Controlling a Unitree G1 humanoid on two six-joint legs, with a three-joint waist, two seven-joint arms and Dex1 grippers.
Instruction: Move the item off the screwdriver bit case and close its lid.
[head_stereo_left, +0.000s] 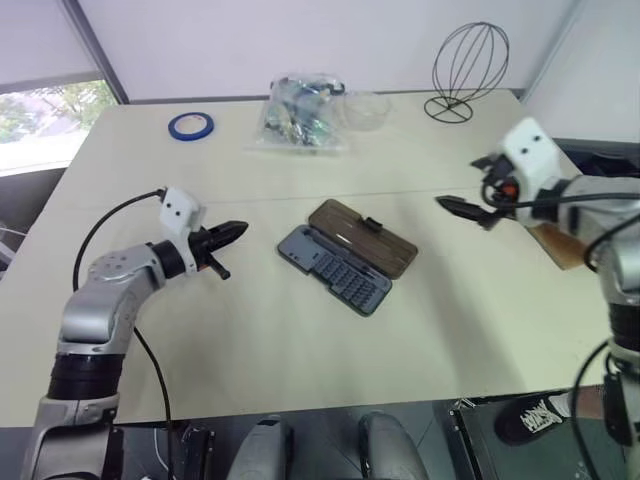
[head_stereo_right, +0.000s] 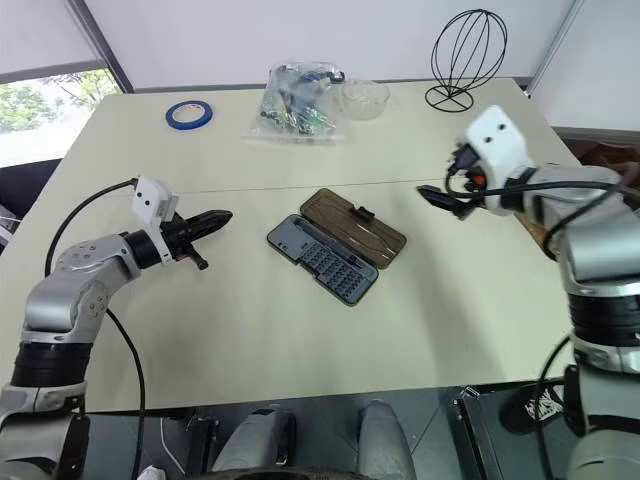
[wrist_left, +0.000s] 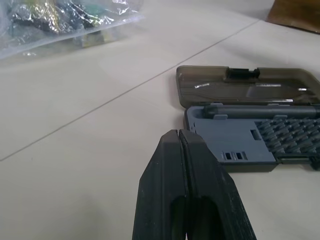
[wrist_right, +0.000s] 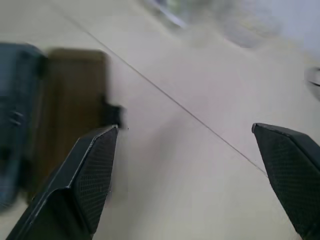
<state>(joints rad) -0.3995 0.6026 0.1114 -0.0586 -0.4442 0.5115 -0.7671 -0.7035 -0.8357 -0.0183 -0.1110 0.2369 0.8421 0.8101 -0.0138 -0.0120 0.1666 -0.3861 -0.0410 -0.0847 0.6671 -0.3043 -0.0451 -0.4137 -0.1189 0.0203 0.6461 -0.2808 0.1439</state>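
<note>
Nearest you in the head view, the left gripper sits at mid-left with jaws together and empty, while the right gripper hangs at upper right above the table, jaws spread wide and empty. Between them, at frame centre, the slim grey-blue screwdriver bit case lies open, its long axis running from upper left to lower right, the smoky brown translucent lid flat on the far side. The brown kraft paper bag peeks out at the right edge behind the right arm, off the case, so you're on the lid-closing step. From the left wrist, the case lies just ahead. From the right wrist, the lid is blurred; next, get a finger under its far edge and fold it toward the tray.
</note>
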